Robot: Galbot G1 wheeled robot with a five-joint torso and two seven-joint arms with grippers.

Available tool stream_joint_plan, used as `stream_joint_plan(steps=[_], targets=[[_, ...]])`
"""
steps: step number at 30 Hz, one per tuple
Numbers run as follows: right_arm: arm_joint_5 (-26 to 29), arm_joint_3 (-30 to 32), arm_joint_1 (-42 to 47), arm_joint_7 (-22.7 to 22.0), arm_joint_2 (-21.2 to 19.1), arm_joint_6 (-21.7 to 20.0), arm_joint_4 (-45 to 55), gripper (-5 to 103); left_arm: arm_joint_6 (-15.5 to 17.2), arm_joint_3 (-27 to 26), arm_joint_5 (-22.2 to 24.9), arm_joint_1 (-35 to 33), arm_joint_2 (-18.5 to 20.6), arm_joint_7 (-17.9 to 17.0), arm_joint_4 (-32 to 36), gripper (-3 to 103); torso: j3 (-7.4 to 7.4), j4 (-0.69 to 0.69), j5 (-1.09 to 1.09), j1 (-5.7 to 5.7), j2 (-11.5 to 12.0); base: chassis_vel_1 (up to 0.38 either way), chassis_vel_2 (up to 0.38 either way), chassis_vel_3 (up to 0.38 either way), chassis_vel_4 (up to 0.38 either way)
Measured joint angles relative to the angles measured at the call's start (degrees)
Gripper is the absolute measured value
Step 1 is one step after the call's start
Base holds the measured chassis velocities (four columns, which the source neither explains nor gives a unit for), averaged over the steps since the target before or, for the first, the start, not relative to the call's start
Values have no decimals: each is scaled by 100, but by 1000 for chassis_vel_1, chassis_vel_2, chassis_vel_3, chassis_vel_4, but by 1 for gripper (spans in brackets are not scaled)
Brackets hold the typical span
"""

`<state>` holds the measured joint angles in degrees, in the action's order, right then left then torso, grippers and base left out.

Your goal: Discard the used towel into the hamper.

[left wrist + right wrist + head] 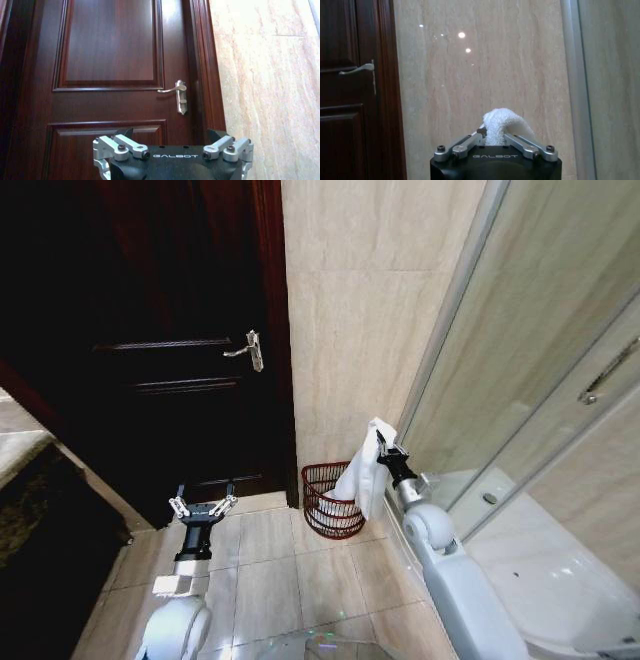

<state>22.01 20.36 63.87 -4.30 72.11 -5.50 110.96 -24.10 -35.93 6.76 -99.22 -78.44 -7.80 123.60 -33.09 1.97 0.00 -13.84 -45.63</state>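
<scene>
A white towel (366, 470) hangs from my right gripper (381, 442), which is shut on its upper part; the cloth's lower end drapes over the right rim of the hamper (325, 502), a reddish-brown wire basket on the floor against the tiled wall. In the right wrist view the towel (499, 123) bulges up between the closed fingers (470, 144). My left gripper (203, 504) hovers open over the floor tiles to the left of the hamper, facing the dark wooden door, holding nothing. The left wrist view shows its finger links (122, 147) spread wide.
A dark wooden door (170, 330) with a silver lever handle (247, 350) stands left of the hamper. A glass shower enclosure (520, 390) with a white tray (545, 560) is on the right. Beige floor tiles (270, 565) lie open in front of the hamper.
</scene>
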Motion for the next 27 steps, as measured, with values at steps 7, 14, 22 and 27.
stream_joint_plan(steps=[7,14,22,27], targets=[[34,57,59,-20,4,1,21,4,9,14,0,-2,-19,11,14,99,53,2,1,44,107,0,0,0,0],[82,81,101,-9,6,-9,44,4,18,15,-3,6,-16,11,23,100,134,2,0,113,257,0,0,0,0],[75,80,115,58,50,3,27,4,19,3,-8,-12,-14,14,25,100,258,2,0,199,464,0,0,0,0],[75,69,110,67,54,18,24,4,19,-4,-1,6,0,15,19,100,325,2,0,248,578,-13,22,15,-15]])
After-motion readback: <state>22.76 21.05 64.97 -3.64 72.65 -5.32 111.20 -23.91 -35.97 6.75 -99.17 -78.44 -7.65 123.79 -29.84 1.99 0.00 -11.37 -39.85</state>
